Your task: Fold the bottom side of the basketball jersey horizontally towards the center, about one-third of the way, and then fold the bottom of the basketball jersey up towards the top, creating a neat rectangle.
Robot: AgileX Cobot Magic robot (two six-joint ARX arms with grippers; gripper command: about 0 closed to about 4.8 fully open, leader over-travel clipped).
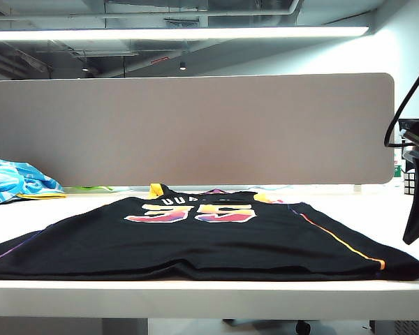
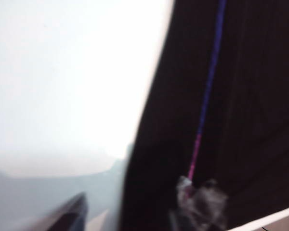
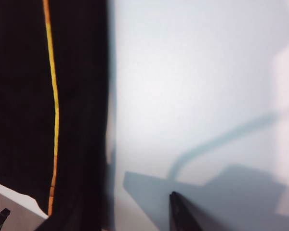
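Exterior view: basketball jersey (image 1: 195, 241) flat on table (image 1: 209, 296) | left gripper (image 2: 127, 214) out of view, right gripper (image 3: 89, 214) cropped, opening unclear, nothing held | blue cloth (image 1: 14, 180) far left

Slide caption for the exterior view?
Black basketball jersey lies flat on the white table; right end effector hovers beside it.

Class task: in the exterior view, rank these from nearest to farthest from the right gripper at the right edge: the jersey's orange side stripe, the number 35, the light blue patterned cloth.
Measured from the right gripper:
1. Orange side stripe, jersey's right side.
2. Number 35, jersey's middle.
3. Light blue cloth, far left, behind the basketball jersey.
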